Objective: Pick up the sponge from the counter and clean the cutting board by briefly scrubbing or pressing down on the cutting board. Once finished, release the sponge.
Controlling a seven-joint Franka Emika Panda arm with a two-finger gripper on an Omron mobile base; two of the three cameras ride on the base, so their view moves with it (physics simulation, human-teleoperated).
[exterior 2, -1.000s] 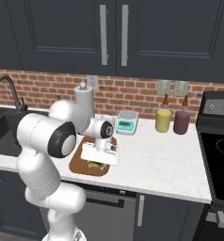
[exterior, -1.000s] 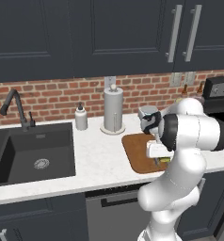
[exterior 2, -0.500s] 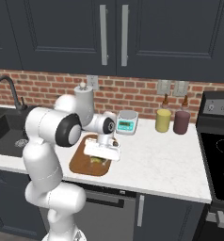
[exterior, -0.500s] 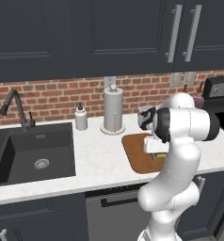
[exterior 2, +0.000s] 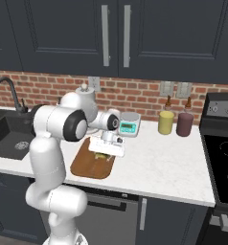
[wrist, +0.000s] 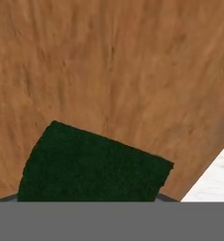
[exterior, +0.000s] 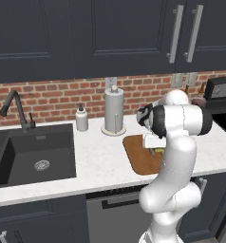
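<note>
Sponge fills the lower part of the hand view, its dark green top facing the camera, sitting at about 6 o'clock against the brown wood of the cutting board. A sliver of white counter shows at 4 o'clock, past the board's edge. The fingertips are not visible there, so whether the jaws pinch the sponge or stand apart from it cannot be told from that view.

From the right base view the gripper points down over the cutting board, and a bit of yellow-green sponge peeks out right under the white hand; the sponge looks to be on or just above the wood (too small to say which). The left base view agrees: the gripper hangs over the far right part of the cutting board, with the sponge showing as a small yellow-green spot beneath it, partly hidden by the arm.

On the counter, a paper towel roll stands at 11 o'clock from the board, with a soap bottle just to its 9 o'clock side. The black sink lies well apart at 9 o'clock, its tap behind it. In the right base view a small kitchen scale sits at 1 o'clock from the board, and a yellow jar and a dark red jar stand side by side near the brick wall, close to the stove.
</note>
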